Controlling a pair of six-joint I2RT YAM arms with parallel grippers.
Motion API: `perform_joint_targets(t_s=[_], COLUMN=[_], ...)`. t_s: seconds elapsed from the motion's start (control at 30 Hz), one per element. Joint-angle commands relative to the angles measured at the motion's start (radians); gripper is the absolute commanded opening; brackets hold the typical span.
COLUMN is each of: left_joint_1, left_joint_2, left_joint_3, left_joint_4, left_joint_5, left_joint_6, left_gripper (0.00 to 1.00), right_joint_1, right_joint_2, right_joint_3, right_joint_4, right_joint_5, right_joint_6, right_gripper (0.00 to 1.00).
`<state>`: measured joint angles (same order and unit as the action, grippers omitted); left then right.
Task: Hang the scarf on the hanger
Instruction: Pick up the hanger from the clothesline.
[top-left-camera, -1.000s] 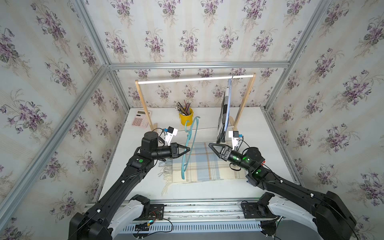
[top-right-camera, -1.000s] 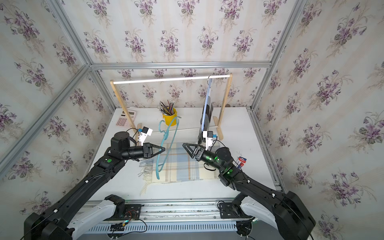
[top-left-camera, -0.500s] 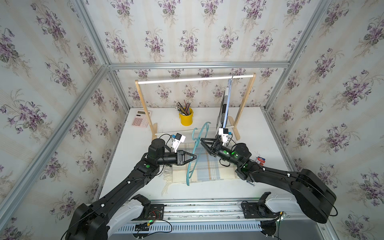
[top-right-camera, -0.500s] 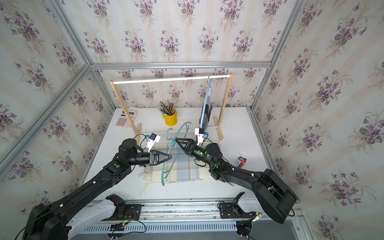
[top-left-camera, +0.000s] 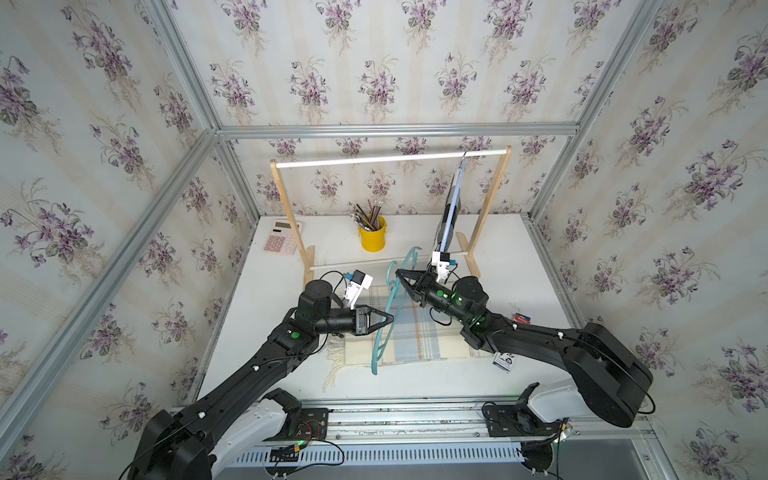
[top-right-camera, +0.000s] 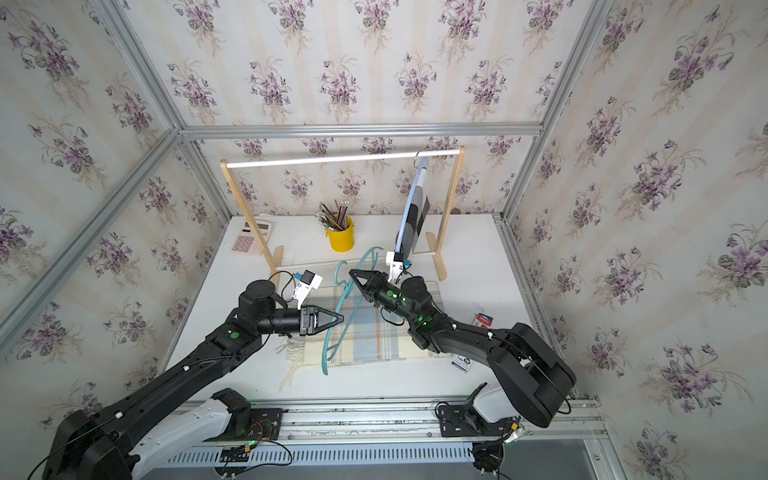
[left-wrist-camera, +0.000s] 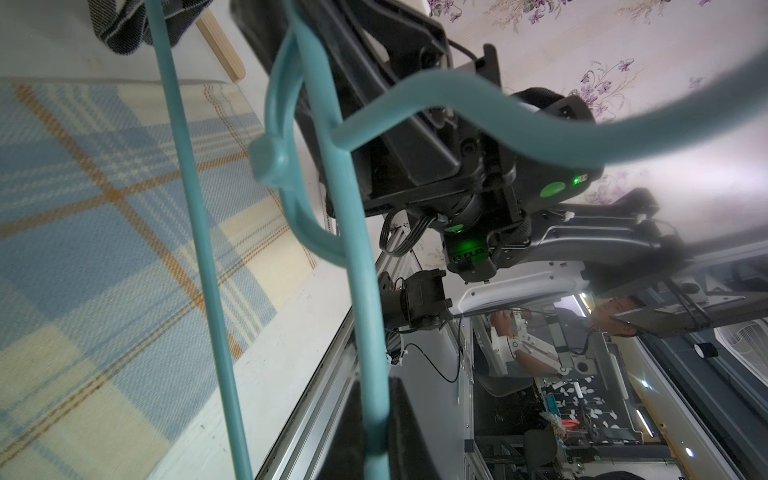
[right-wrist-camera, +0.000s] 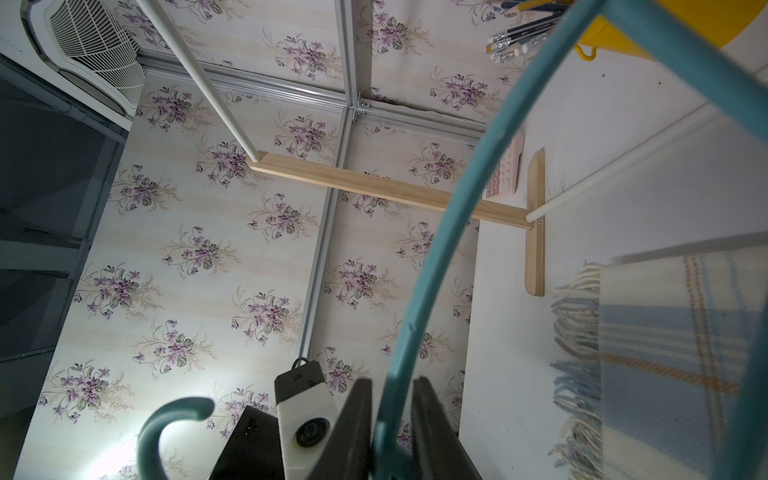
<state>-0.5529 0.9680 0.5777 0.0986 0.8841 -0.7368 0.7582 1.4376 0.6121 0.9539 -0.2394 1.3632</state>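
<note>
The scarf (top-left-camera: 419, 336) (top-right-camera: 374, 336), a pale plaid in blue, cream and orange with fringed ends, lies flat on the white table. Above it slants the teal plastic hanger (top-left-camera: 384, 328) (top-right-camera: 338, 328). My left gripper (top-left-camera: 390, 320) (top-right-camera: 341, 318) is shut on one of its arms. My right gripper (top-left-camera: 398, 272) (top-right-camera: 351, 272) is shut on the hanger near its hook. In the right wrist view the jaws (right-wrist-camera: 392, 386) clamp the teal bar (right-wrist-camera: 449, 232), with the scarf (right-wrist-camera: 665, 353) beside. In the left wrist view the hanger (left-wrist-camera: 365, 291) runs into my left gripper (left-wrist-camera: 376, 411) above the scarf (left-wrist-camera: 83, 228).
A wooden rack with a white rod (top-left-camera: 390, 160) stands at the back of the table. Another hanger with a dark cloth (top-left-camera: 451, 208) hangs near its right end. A yellow pencil cup (top-left-camera: 372, 239) and pink calculator (top-left-camera: 280, 243) sit behind; a small card (top-left-camera: 503, 360) lies by the right arm.
My right gripper swung left to the hanger's top and shut on it. My left arm carried the hanger a little right and nearer, over the scarf.
</note>
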Motion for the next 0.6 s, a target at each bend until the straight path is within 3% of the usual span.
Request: perform_joint_targets(t_s=[0.0, 0.07, 0.13, 0.2, 0.27, 0.43, 0.57], left_joint_1=[-0.006, -0.009, -0.011, -0.013, -0.013, -0.021, -0.071], left_joint_2=[-0.008, -0.023, -0.050, -0.093, -0.135, -0.151, -0.071], left_joint_3=[0.025, 0.054, 0.101, 0.158, 0.227, 0.432, 0.550], left_joint_4=[-0.040, -0.122, -0.258, -0.412, -0.574, -0.899, -1.020], left_joint_5=[-0.018, -0.061, -0.132, -0.219, -0.325, -0.561, -0.688], left_joint_6=[0.049, 0.076, 0.122, 0.171, 0.223, 0.294, 0.323], left_gripper=[0.00, 0.01, 0.32, 0.48, 0.58, 0.63, 0.62], right_joint_1=[0.000, 0.000, 0.001, 0.001, 0.001, 0.001, 0.003], right_joint_2=[-0.018, -0.035, -0.053, -0.063, -0.071, -0.079, -0.060], right_joint_3=[0.007, 0.009, 0.017, 0.026, 0.047, 0.089, 0.114], right_joint_4=[-0.034, -0.077, -0.134, -0.180, -0.246, -0.380, -0.425], right_joint_5=[0.011, 0.022, 0.030, 0.029, 0.032, 0.041, 0.032], right_joint_6=[-0.027, -0.040, -0.054, -0.070, -0.090, -0.137, -0.150], right_gripper=[0.06, 0.00, 0.00, 0.00, 0.00, 0.00, 0.00])
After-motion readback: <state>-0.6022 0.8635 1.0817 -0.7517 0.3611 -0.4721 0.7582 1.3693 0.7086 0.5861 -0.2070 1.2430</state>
